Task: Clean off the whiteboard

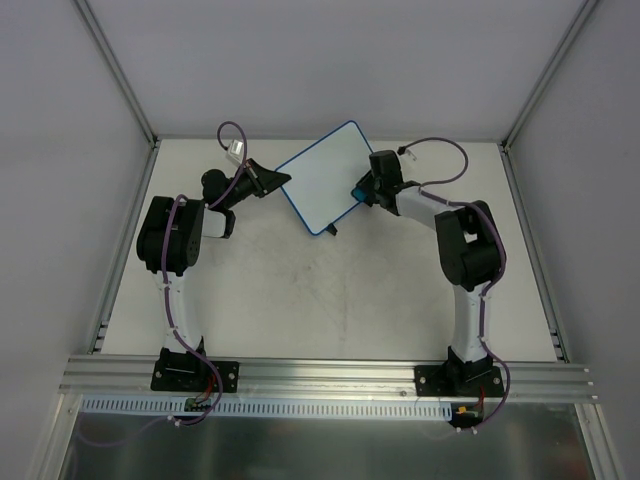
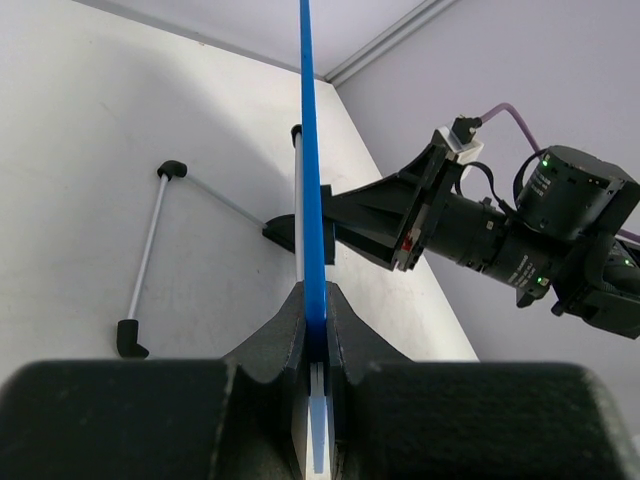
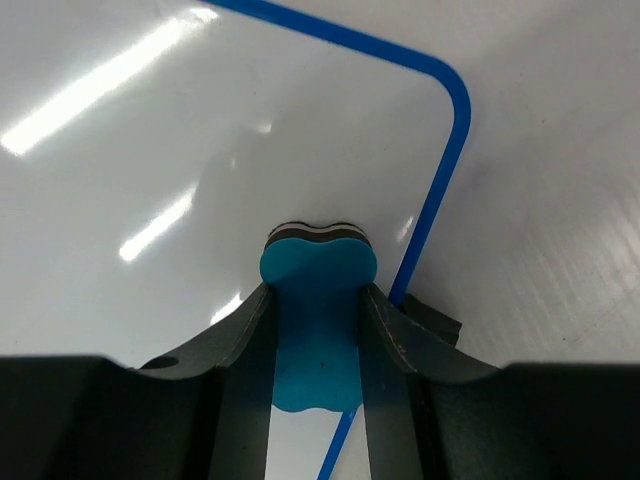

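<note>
Arm bases (image 1: 190,372) are seen bolted at the near edge of the table (image 1: 330,310). Farther back, the whiteboard (image 1: 322,178) is held tilted, its left edge pinched in the closed left hand (image 1: 281,183). A blue eraser (image 1: 356,192) is clamped in the right hand (image 1: 360,193) and set against the board's white face near its right corner.

There was one whiteboard (image 1: 322,178) and one blue eraser block (image 3: 318,262). Two arms stood at the near edge of the single counter (image 1: 330,300): the left arm (image 1: 172,240) and the right arm (image 1: 470,250). Each ended in one hand, making two: the left hand (image 2: 315,295) and the right hand (image 3: 318,292). There were two purple cables (image 1: 440,143), one per arm.
</note>
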`<state>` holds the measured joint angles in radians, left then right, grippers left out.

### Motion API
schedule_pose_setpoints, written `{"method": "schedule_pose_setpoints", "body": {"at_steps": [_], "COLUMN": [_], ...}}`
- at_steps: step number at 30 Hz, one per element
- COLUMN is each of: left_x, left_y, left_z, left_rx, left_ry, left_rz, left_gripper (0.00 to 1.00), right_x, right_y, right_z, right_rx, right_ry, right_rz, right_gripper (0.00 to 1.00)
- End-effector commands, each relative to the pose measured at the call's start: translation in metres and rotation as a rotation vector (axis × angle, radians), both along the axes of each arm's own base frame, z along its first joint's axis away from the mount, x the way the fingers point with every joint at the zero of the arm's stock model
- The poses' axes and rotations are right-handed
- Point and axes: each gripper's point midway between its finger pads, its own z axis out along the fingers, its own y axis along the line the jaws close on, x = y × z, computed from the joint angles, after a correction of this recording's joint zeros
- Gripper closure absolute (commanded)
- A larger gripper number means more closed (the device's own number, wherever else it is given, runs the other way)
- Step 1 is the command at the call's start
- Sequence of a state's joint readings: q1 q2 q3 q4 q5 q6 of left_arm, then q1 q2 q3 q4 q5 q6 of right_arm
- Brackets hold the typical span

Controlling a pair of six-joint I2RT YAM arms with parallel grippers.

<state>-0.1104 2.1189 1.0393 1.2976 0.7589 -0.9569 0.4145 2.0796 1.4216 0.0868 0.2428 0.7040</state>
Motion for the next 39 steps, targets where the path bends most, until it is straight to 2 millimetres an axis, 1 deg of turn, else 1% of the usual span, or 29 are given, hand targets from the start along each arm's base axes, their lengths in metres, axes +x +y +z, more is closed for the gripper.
{"method": "schedule_pose_setpoints", "body": {"at_steps": [1, 2, 3, 4, 5, 6, 7, 11, 16, 20, 21, 22, 23, 24, 25, 26, 27, 28, 29, 30, 31, 32, 33, 34, 35, 36, 37, 38, 39], "left_x": [-0.034, -0.034, -0.034, -0.034, -0.034, -0.035, -0.035, -0.034, -0.035, -0.035, -0.035, -0.035, -0.035, -0.035, -0.034, -0.034, -0.035, -0.035, -0.035, -0.035, -0.034, -0.034, -0.033, -0.033, -0.033, -0.033, -0.033, -0.033, -0.032], "left_y": [-0.017, -0.018, -0.018, -0.018, -0.018, -0.018, -0.018, -0.018, -0.018, -0.017, -0.017, -0.017, -0.017, -0.017, -0.017, -0.017, -0.017, -0.017, -0.017, -0.017, -0.017, -0.017, -0.016, -0.016, -0.017, -0.016, -0.016, -0.016, -0.015], "left_z": [0.07, 0.07, 0.07, 0.07, 0.069, 0.07, 0.07, 0.069, 0.069, 0.068, 0.068, 0.069, 0.068, 0.068, 0.068, 0.068, 0.068, 0.067, 0.068, 0.068, 0.068, 0.069, 0.068, 0.068, 0.068, 0.068, 0.068, 0.068, 0.068], "left_rx": [-0.02, -0.02, -0.02, -0.02, -0.019, -0.02, -0.019, -0.02, -0.019, -0.017, -0.017, -0.019, -0.02, -0.021, -0.022, -0.024, -0.024, -0.024, -0.024, -0.024, -0.024, -0.026, -0.026, -0.027, -0.027, -0.027, -0.027, -0.03, -0.031], "left_ry": [-0.401, -0.402, -0.402, -0.403, -0.4, -0.4, -0.402, -0.399, -0.4, -0.399, -0.397, -0.398, -0.395, -0.394, -0.394, -0.39, -0.388, -0.387, -0.39, -0.39, -0.388, -0.39, -0.387, -0.387, -0.386, -0.387, -0.386, -0.382, -0.379], "left_rz": [-0.126, -0.127, -0.127, -0.127, -0.129, -0.13, -0.13, -0.132, -0.133, -0.133, -0.132, -0.132, -0.131, -0.131, -0.13, -0.129, -0.131, -0.132, -0.129, -0.129, -0.128, -0.126, -0.127, -0.127, -0.127, -0.127, -0.124, -0.124, -0.121], "left_gripper": [1.0, 1.0, 1.0, 1.0, 1.0, 1.0, 1.0, 1.0, 1.0, 1.0, 1.0, 1.0, 1.0, 1.0, 1.0, 1.0, 1.0, 1.0, 1.0, 1.0, 1.0, 1.0, 1.0, 1.0, 1.0, 1.0, 1.0, 1.0, 1.0], "right_x": [0.022, 0.029, 0.034, 0.038, 0.042, 0.048, 0.05, 0.058, 0.061, 0.069, 0.068, 0.069, 0.073, 0.071, 0.068, 0.066, 0.064, 0.055, 0.048, 0.039, 0.027, 0.007, -0.004, -0.016, -0.041, -0.054, -0.067, -0.091, -0.107], "right_y": [-0.023, -0.023, -0.023, -0.023, -0.027, -0.028, -0.029, -0.043, -0.073, -0.1, -0.106, -0.12, -0.127, -0.134, -0.147, -0.153, -0.156, -0.159, -0.161, -0.161, -0.159, -0.156, -0.15, -0.148, -0.146, -0.142, -0.126, -0.124, -0.119], "right_z": [0.006, 0.013, 0.009, 0.011, 0.01, 0.017, 0.013, 0.011, 0.009, 0.035, 0.057, 0.068, 0.09, 0.105, 0.139, 0.162, 0.182, 0.213, 0.229, 0.238, 0.234, 0.251, 0.249, 0.238, 0.227, 0.215, 0.201, 0.168, 0.165], "right_rx": [-0.074, -0.068, -0.063, -0.058, -0.061, -0.055, -0.059, -0.074, -0.099, -0.099, -0.093, -0.136, -0.149, -0.193, -0.244, -0.345, -0.38, -0.398, -0.423, -0.475, -0.499, -0.52, -0.562, -0.605, -0.633, -0.641, -0.608, -0.603, -0.578], "right_ry": [-0.036, -0.053, -0.052, -0.057, -0.054, -0.07, -0.065, -0.07, -0.08, -0.166, -0.211, -0.246, -0.317, -0.349, -0.41, -0.448, -0.477, -0.524, -0.545, -0.551, -0.538, -0.539, -0.514, -0.462, -0.376, -0.326, -0.293, -0.182, -0.168], "right_rz": [-0.077, -0.086, -0.088, -0.09, -0.098, -0.108, -0.112, -0.164, -0.286, -0.331, -0.342, -0.354, -0.359, -0.357, -0.384, -0.355, -0.348, -0.345, -0.33, -0.296, -0.254, -0.214, -0.139, -0.081, -0.016, 0.043, 0.164, 0.246, 0.302], "right_gripper": [1.0, 1.0, 1.0, 1.0, 1.0, 1.0, 1.0, 1.0, 1.0, 1.0, 1.0, 1.0, 1.0, 1.0, 1.0, 1.0, 1.0, 1.0, 1.0, 1.0, 1.0, 1.0, 1.0, 1.0, 1.0, 1.0, 1.0, 1.0, 1.0]}}
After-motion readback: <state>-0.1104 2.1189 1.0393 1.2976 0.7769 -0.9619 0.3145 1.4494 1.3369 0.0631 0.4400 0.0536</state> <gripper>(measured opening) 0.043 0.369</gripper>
